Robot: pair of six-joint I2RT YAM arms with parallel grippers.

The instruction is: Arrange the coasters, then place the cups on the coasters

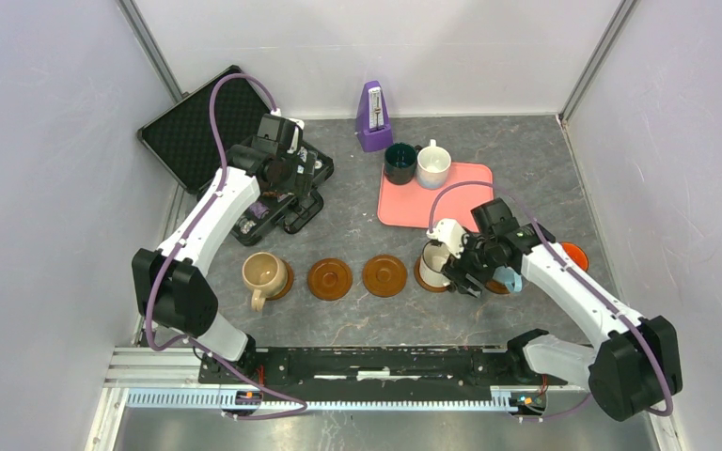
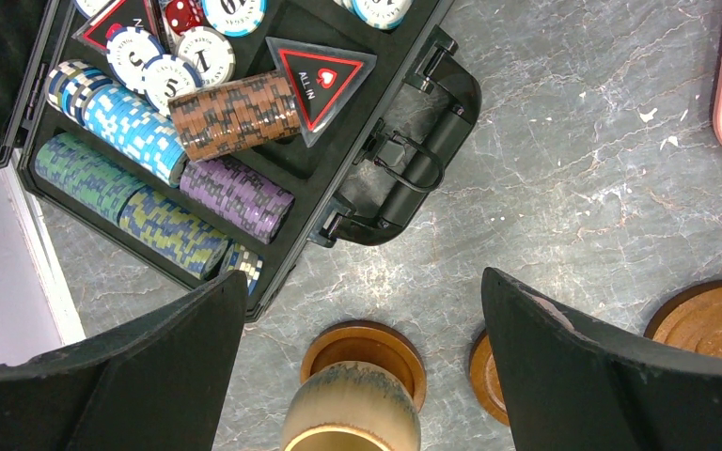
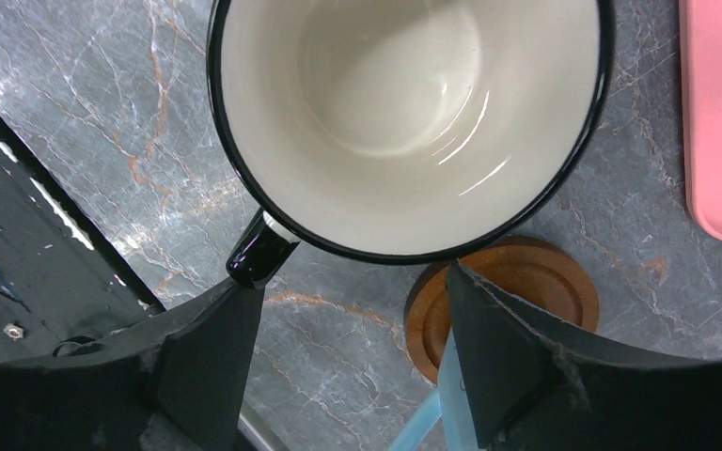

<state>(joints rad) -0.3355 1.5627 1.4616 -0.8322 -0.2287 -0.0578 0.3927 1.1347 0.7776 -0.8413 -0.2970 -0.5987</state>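
Front-right of the grey marble tabletop (image 1: 357, 230), room is tight. The pink rectangular tray (image 1: 414, 207) lies just beyond me, and the light blue mug (image 1: 511, 280) is just beside one finger. A round brown wooden coaster (image 3: 526, 282) is partly hidden behind that finger. A bare strip runs along the front edge.

My right gripper (image 3: 348, 291) points down, jaws apart, holding nothing. The cream-white black-rimmed mug (image 3: 404, 113) stands upright on its coaster just ahead of the fingertips.

My left gripper (image 2: 362, 282) hovers back-left, jaws spread wide, by the black poker chip case (image 2: 338, 178). The tan mug (image 2: 353, 409) sits on a coaster below. Two bare coasters (image 1: 329, 279) lie between the mugs.
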